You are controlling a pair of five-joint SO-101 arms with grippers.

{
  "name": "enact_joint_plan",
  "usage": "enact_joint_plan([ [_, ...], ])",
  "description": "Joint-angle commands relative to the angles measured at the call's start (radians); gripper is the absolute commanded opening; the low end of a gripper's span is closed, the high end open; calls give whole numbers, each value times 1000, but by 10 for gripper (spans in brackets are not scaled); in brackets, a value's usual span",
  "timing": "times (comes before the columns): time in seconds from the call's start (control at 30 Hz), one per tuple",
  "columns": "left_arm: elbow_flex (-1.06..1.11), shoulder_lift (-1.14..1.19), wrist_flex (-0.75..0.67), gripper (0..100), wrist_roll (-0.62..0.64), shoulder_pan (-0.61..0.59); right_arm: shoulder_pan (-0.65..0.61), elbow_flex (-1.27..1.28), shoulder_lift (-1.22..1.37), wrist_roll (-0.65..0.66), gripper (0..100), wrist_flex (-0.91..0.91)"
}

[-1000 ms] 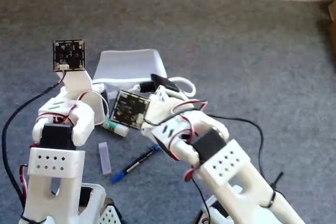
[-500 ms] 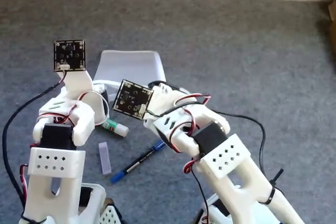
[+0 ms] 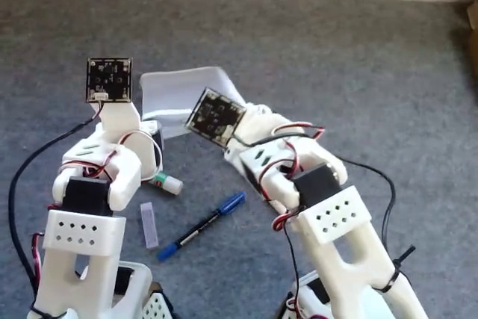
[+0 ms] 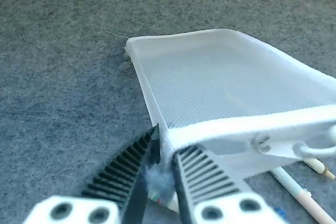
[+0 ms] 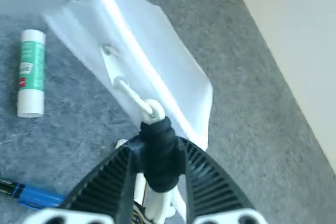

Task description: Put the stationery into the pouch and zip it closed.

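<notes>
Loose on the carpet [image 3: 373, 72], blue pen [image 3: 202, 225] and glue stick [image 3: 166, 181] are seen outside the mesh pouch [image 4: 220, 77]; its rim is pinched by the left gripper [image 4: 165, 148], the black zip pull [image 5: 160, 135] clamped by the right gripper [image 5: 156, 153]; if drawn now, it would be zipped without them.

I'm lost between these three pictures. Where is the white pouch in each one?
High view: the pouch is held up above the carpet between both grippers.
Left wrist view: the pouch stretches away from the left gripper, which pinches its edge.
Right wrist view: the pouch sits beyond the right gripper, which grips its zip pull.
Landmark: the glue stick beside the pouch, in high and right wrist views.
</notes>
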Motion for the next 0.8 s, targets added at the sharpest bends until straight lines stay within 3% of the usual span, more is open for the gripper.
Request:
enact_joint_plan([
  [0.0, -10, -1, -8, 7, 6, -25, 99, -62, -10, 9, 7, -21],
  [0.43, -10, -1, -5, 7, 8, -25, 268, -94, -8, 3, 7, -36],
  [0.77, -10, -1, -5, 7, 8, -25, 303, -94, -8, 3, 7, -36],
])
